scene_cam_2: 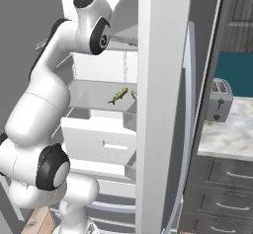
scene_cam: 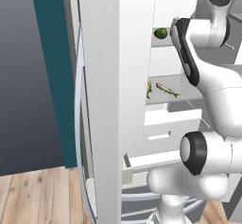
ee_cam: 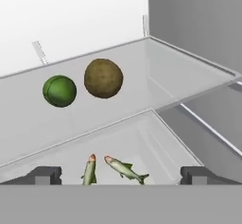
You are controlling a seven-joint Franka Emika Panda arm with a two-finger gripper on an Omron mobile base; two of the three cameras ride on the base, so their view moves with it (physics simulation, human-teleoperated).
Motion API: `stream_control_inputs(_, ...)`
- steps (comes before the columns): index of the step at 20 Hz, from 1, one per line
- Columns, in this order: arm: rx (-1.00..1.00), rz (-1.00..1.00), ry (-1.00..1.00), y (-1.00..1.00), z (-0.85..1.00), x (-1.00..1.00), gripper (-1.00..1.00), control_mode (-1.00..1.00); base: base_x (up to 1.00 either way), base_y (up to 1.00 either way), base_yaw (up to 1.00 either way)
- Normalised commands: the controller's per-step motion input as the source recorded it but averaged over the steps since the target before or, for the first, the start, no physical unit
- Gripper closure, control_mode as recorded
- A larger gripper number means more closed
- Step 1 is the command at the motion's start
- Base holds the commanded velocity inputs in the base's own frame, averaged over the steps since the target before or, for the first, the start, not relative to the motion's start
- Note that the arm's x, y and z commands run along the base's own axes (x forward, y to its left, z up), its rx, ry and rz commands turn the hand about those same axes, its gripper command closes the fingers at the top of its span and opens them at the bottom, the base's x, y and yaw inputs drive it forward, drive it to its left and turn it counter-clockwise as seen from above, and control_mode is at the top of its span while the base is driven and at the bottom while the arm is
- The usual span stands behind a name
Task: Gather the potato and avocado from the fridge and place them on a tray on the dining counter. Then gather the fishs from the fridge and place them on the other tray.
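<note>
I look into the open fridge [scene_cam: 113, 100], which has white shelves. In the hand view a dark green avocado [ee_cam: 59, 90] and a brown potato [ee_cam: 103, 78] sit side by side on the upper shelf, apart from each other. On the shelf below lie two slender fishs [ee_cam: 124, 168] [ee_cam: 89, 170]. My gripper [ee_cam: 121, 176] is open and holds nothing, out in front of both shelves and well short of the fruit. The left base view shows the avocado [scene_cam: 161, 33] past my arm and the fishs [scene_cam: 168, 89]. The right base view also catches the fishs [scene_cam_2: 117, 96].
An open fridge door [scene_cam_2: 163, 104] stands close on the right of my arm, another door panel on its left. White drawers [scene_cam: 165, 124] sit under the fish shelf. A toaster [scene_cam_2: 216, 99] stands on a marbled counter [scene_cam_2: 227, 134] to the right.
</note>
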Motion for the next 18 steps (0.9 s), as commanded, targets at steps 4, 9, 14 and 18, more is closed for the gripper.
stream_control_inputs(4, 0.1, 0.0, 0.0, -0.07, 0.0, 0.38, -1.0, -1.0, 0.0, 0.0, 0.0)
stream_control_inputs(9, 0.1, -0.01, 0.0, -0.07, 0.0, 0.36, -1.0, -1.0, 0.0, 0.0, 0.0)
stream_control_inputs(14, 0.03, -0.01, 0.0, -0.06, -0.1, 0.4, -1.0, -1.0, 0.0, 0.0, 0.0)
stream_control_inputs(18, 0.0, 0.0, 0.0, -0.12, -0.2, 0.34, -1.0, -1.0, 0.0, 0.0, 0.0)
